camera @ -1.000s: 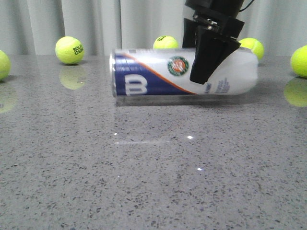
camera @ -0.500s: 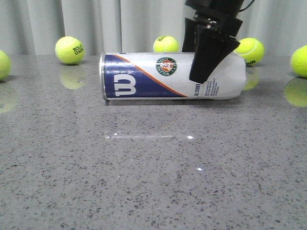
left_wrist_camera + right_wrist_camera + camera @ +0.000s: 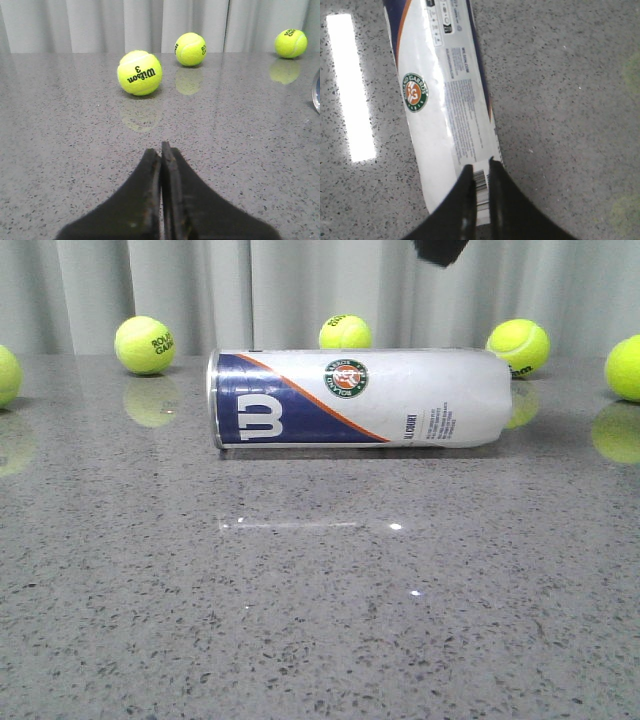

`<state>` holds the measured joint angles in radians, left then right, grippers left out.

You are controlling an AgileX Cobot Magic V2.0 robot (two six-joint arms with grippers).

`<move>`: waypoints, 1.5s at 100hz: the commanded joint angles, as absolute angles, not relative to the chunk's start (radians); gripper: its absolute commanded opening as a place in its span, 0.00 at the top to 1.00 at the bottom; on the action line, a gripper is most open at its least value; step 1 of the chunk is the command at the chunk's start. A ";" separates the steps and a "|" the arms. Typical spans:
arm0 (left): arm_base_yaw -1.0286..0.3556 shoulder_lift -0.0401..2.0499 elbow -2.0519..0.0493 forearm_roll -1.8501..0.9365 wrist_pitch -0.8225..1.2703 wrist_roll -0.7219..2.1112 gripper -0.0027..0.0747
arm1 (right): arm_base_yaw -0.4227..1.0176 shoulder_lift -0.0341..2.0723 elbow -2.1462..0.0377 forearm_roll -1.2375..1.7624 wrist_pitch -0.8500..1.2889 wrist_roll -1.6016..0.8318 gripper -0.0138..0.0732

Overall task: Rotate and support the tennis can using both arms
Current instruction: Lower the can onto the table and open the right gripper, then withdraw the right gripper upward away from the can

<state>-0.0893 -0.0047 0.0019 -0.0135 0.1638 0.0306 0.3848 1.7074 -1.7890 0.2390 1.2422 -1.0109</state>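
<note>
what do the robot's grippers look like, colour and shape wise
Both are matte black. The left gripper has two wedge-shaped fingers, broad at the base and tapering to narrow tips, with slightly scuffed inner edges. The right gripper has the same black tapered fingers. No markings, cables or sleeves show on either; in the front view only a black scrap appears at the top edge.

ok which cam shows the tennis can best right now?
Front view: the whole tennis can lies on its side on the table, label readable. The right wrist view looks down on part of it, behind the right gripper. The left wrist view catches only a rim sliver.
</note>
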 commanded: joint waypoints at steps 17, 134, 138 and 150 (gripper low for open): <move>-0.088 -0.034 0.046 -0.015 0.085 0.022 0.99 | 0.366 1.583 -1.817 0.241 1.306 -0.679 0.92; -0.088 -0.034 0.011 -0.015 0.000 0.022 0.99 | 0.218 0.448 -0.535 0.240 0.339 -0.182 0.92; -0.088 -0.034 -0.008 -0.015 0.007 0.022 0.99 | 0.218 0.404 -0.507 0.240 0.339 -0.182 0.92; -0.088 -0.021 -0.078 -0.015 0.075 0.022 0.99 | 0.218 0.300 -0.454 0.240 0.340 -0.182 0.92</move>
<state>-0.0893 -0.0047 -0.0140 -0.0135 0.1085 0.0306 0.2223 0.3513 -0.4529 0.2323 0.4305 -0.1827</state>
